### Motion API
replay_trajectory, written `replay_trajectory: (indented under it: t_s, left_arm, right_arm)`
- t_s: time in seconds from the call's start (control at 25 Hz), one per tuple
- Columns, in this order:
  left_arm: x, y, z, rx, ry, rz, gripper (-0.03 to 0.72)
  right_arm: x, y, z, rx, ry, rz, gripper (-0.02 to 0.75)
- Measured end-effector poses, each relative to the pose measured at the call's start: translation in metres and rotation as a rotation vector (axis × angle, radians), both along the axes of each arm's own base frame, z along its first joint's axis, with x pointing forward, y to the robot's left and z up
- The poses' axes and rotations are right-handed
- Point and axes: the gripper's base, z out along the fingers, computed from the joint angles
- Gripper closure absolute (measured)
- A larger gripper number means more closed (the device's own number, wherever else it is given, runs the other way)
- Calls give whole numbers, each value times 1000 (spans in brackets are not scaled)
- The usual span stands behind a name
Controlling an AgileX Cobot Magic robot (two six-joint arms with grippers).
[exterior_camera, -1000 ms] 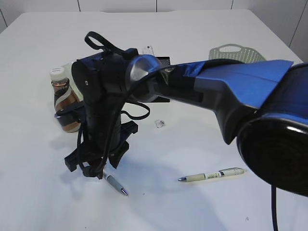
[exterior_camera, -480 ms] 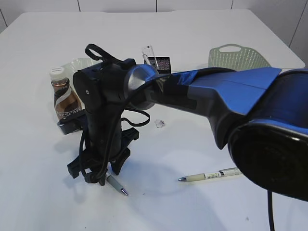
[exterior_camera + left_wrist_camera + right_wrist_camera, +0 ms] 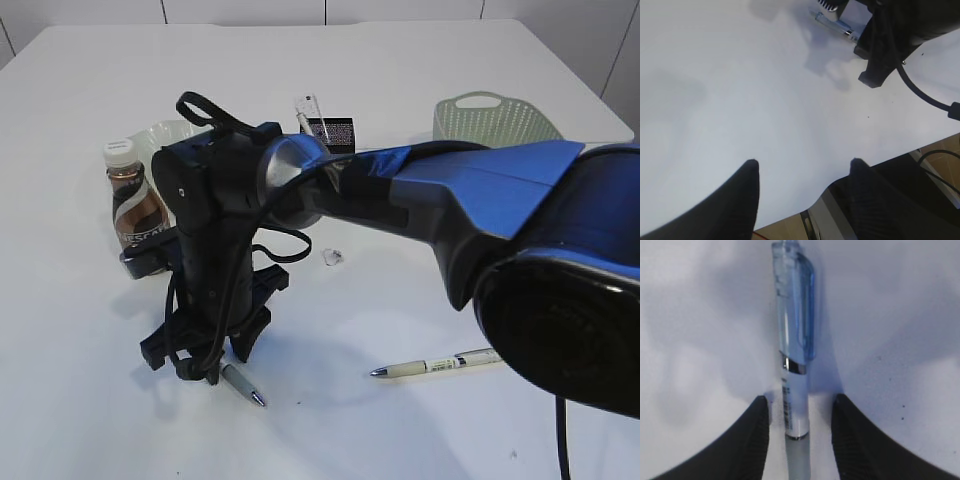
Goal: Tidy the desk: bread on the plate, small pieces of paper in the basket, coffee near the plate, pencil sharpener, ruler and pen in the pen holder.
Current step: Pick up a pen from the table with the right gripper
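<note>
My right gripper [image 3: 200,372] reaches across to the front left of the desk [image 3: 90,400] and points straight down. It stands open, with its jaws on either side of a blue-capped white pen [image 3: 795,340] lying flat; a gap shows on each side. That pen [image 3: 243,385] pokes out beside the fingertips. A second pen [image 3: 435,365] lies further right. The coffee [image 3: 135,205] stands upright in front of the plate [image 3: 165,133]. The ruler [image 3: 306,110] stands in the pen holder [image 3: 337,131]. My left gripper [image 3: 804,165] is open and empty over the desk's edge. The bread is hidden.
The basket [image 3: 490,118] sits at the back right. A small pale object [image 3: 332,257], too small to identify, lies mid-desk. The right arm's blue body [image 3: 480,200] blocks much of the middle. Black cables [image 3: 920,92] hang from the right wrist.
The right arm has come down slightly over the pen and shifted a little, uncovering the pen holder, plate and coffee behind it. Both grippers kept their openings.
</note>
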Motion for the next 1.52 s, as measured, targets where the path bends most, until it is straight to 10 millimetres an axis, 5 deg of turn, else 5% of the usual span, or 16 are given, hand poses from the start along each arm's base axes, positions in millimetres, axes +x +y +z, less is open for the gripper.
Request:
replay_trajectory:
  t_s: [0.2,0.52,1.16,1.52]
  left_arm:
    - [0,0,0,0,0,0,287]
    - [0,0,0,0,0,0,287]
    - [0,0,0,0,0,0,287]
    - [0,0,0,1,0,0,287]
  right_arm:
    - [1,0,0,-3,-12,3,422]
    - [2,-2,0,-18,-28,9,633]
    - [10,6,23,41,-81,7,640]
    - [8,-1,68,66,-174,9,640]
